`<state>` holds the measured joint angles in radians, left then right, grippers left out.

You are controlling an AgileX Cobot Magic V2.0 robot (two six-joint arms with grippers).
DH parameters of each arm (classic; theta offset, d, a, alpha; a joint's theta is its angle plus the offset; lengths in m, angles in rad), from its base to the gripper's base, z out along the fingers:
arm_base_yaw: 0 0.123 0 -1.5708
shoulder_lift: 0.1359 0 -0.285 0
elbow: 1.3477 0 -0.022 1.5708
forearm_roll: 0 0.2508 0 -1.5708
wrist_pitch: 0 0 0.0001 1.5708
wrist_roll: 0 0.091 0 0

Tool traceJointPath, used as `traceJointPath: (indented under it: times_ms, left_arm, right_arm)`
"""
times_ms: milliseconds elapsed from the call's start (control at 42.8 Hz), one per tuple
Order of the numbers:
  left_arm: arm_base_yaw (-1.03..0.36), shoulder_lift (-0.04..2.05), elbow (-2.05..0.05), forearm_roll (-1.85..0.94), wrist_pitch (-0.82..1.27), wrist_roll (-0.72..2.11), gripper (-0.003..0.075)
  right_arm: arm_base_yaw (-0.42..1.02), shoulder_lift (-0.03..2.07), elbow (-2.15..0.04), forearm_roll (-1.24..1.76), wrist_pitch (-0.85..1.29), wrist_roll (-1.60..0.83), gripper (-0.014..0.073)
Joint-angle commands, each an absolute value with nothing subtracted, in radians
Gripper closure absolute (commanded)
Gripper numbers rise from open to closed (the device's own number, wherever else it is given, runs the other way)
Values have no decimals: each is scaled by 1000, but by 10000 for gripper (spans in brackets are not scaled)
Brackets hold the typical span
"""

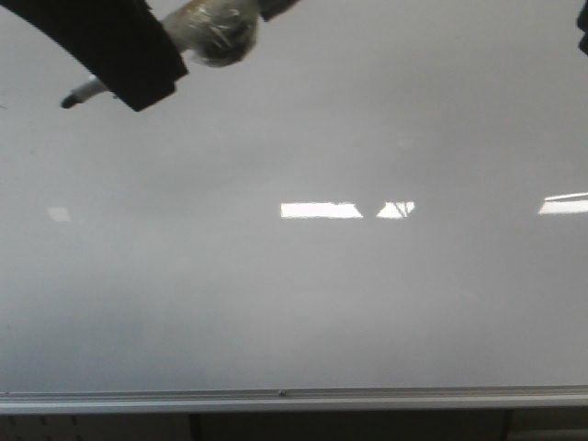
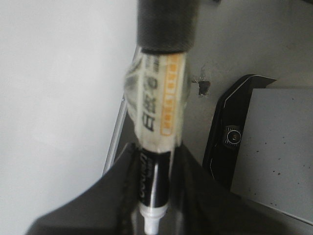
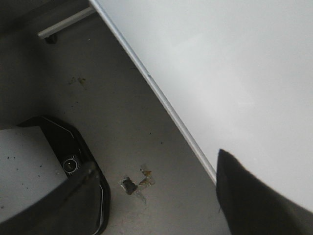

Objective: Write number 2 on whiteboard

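Note:
The whiteboard (image 1: 294, 294) fills the front view, glossy white-grey, with a silver rail (image 1: 294, 400) along its lower edge. No number 2 shows on it. My left gripper (image 1: 147, 83) is at the board's upper left, shut on a marker (image 1: 87, 92) wrapped in clear tape; the marker's dark tip points left, clear of the board. In the left wrist view the dark fingers (image 2: 112, 196) clamp the black-and-white marker (image 2: 156, 112) beside the whiteboard (image 2: 58, 98). My right gripper (image 3: 156, 205) is open and empty, in front of the whiteboard; only a sliver of it shows at the front view's top right.
Bright rectangular light reflections (image 1: 322, 210) lie across the board's middle. The black robot base with a small camera (image 3: 68, 164) stands on the grey floor below the board, next to a chipped floor patch (image 3: 137, 182).

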<state>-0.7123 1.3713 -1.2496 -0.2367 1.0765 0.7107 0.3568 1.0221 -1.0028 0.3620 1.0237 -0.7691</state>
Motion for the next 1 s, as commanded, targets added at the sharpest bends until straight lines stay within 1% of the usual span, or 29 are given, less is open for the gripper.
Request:
traceJointPath:
  times_ms: [0, 140, 257, 467, 537, 584, 701, 981]
  left_arm:
    - [-755, 1391, -1315, -262, 1039, 728, 733]
    - [-805, 1451, -1361, -262, 1034, 768, 733]
    - [-843, 1467, -1365, -262, 978, 828, 733]
    - [-865, 1467, -1365, -262, 958, 828, 733]
    - [-865, 1467, -1365, -262, 960, 828, 733]
    - [-865, 1467, -1365, -260, 960, 829, 733]
    - [-865, 1467, -1365, -255, 960, 831, 733]
    - [-865, 1467, -1365, -251, 964, 831, 723]
  right_arm:
    - [408, 1030, -1053, 398, 993, -851, 68]
    - [471, 1059, -1065, 465, 980, -948, 68]
    - [492, 1090, -1066, 553, 966, -1049, 68]
    - [495, 1135, -1066, 596, 917, -1071, 68]
    - [495, 1135, -1066, 596, 915, -1071, 82]
    - [495, 1135, -1066, 596, 915, -1072, 107]
    - [495, 1135, -1066, 596, 915, -1073, 210]
    - [495, 1135, -1066, 596, 915, -1073, 482]
